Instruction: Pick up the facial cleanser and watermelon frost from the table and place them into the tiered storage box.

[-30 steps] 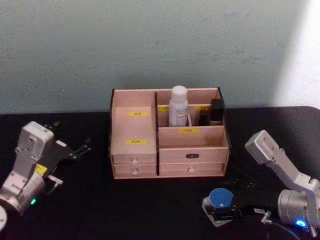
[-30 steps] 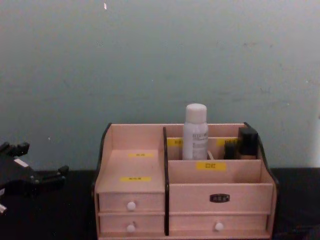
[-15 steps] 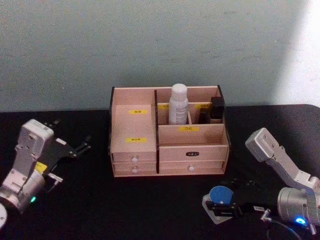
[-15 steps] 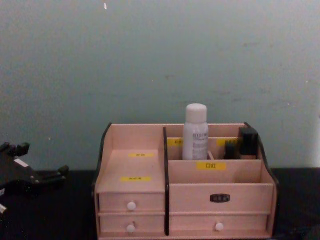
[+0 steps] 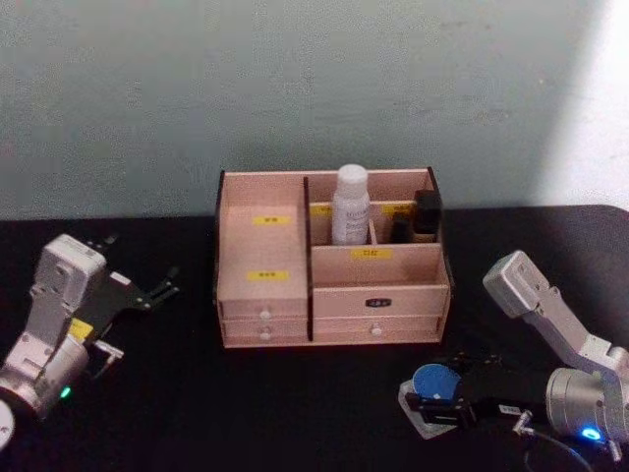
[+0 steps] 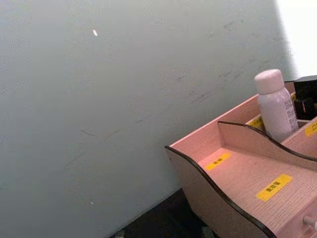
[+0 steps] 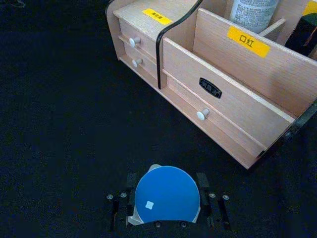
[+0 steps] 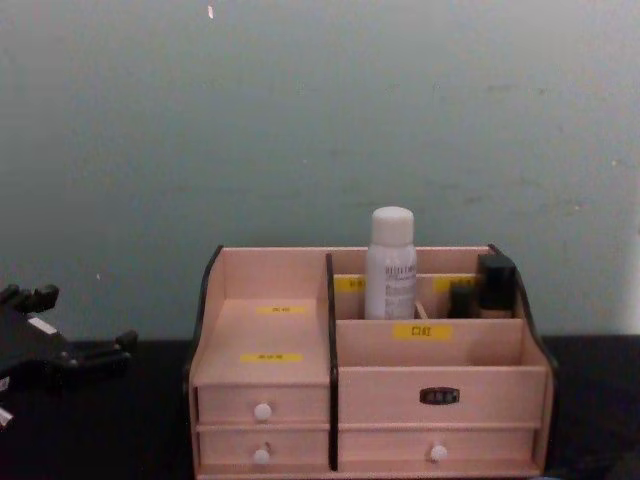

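White bottle first: the facial cleanser is standing upright in the tiered storage box, in a rear compartment just right of the centre divider, with its cap poking above the back wall. I'm counting that as 1 of 2 items done.

The watermelon frost is sitting on the black table, near the front edge toward the right corner. It's well apart from the box and forward of its right-hand drawers.

The right gripper is straddling it, 1 of its fingers on each side of the lid and both touching the rim in the right wrist view. I'm reading that as clamping the jar. Its base is looking grounded to me, so no lift yet.

The left gripper is hanging near the table's left edge, beside the box, spread and carrying nothing. I'm treating it as parked.

What I'm seeing as left to do: lift the jar, carry it over and set it in a free compartment. The wide labelled compartment above the right-hand drawers is looking empty from the right wrist view. Dark containers are taking the rear-right slots.

Jar details:
- It's squat and round, with a flat bright-blue lid carrying 1 small pale square off-centre, toward its lower left in the right wrist view.
- A frosted translucent body is showing under the lid.
- The lid is filling nearly the whole gap between the fingers, so I'm expecting little grip margin.
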Motion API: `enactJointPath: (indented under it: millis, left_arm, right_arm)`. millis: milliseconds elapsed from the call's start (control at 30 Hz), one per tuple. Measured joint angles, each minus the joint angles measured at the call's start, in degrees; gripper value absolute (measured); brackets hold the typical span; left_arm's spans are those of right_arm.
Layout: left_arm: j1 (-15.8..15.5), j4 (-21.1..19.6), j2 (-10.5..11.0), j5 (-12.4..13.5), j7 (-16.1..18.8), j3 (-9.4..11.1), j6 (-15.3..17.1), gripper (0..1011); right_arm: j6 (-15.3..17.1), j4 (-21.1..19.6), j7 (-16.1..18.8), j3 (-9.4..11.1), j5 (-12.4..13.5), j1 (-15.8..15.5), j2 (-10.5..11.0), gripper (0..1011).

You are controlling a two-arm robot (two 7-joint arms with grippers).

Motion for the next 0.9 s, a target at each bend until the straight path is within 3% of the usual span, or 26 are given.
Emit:
enactJointPath:
  millis: [600,900]
  left_arm:
    - [0.00,0.00,0.00,0.00,0.00,0.00,0.00,1001]
    - [0.00,0.00,0.00,0.00,0.00,0.00,0.00,1001]
  right_arm:
    - [-0.30,-0.75,1.45,0.60,1.56,0.56,-0.05,729]
    - [-1.15,-1.48,2.84,-0.66,1.64,3.03,-0.87,729]
